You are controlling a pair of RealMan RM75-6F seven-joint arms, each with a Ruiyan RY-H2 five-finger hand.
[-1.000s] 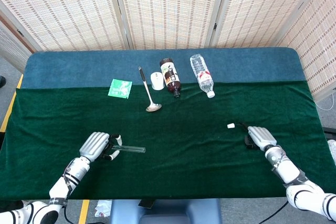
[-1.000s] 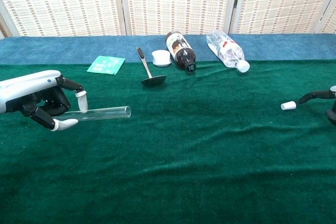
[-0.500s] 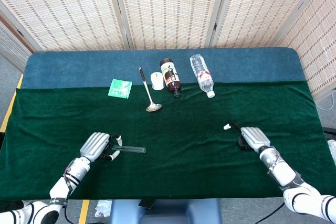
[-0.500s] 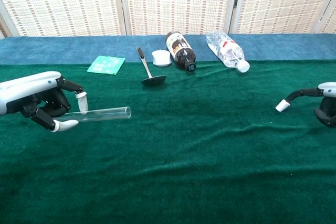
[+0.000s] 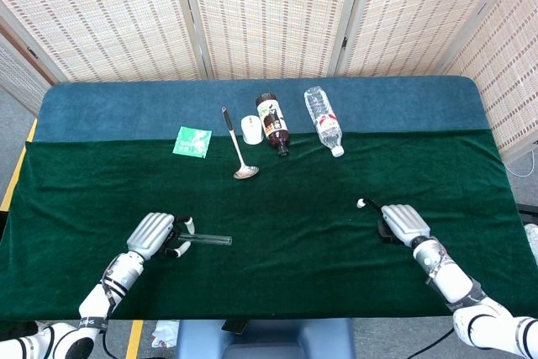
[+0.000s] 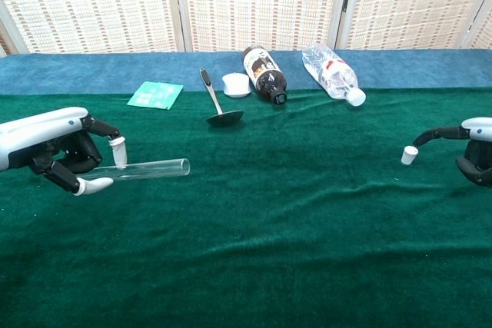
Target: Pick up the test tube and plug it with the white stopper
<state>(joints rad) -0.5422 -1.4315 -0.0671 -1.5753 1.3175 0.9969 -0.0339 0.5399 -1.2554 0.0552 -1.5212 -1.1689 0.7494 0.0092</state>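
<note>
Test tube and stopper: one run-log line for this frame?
left hand: holds test tube level | right hand: touches white stopper, on cloth | gap: wide | plugged: no

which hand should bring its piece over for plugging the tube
Right, probably. The right hand touches the small white stopper with a fingertip, standing on the cloth. The left hand grips the test tube level, open end pointing toward the right hand.

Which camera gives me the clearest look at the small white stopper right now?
The chest view: the small white stopper shows side-on at the tip of the right robot hand, standing on the green cloth. In the head view it is only a tiny white speck.
</note>
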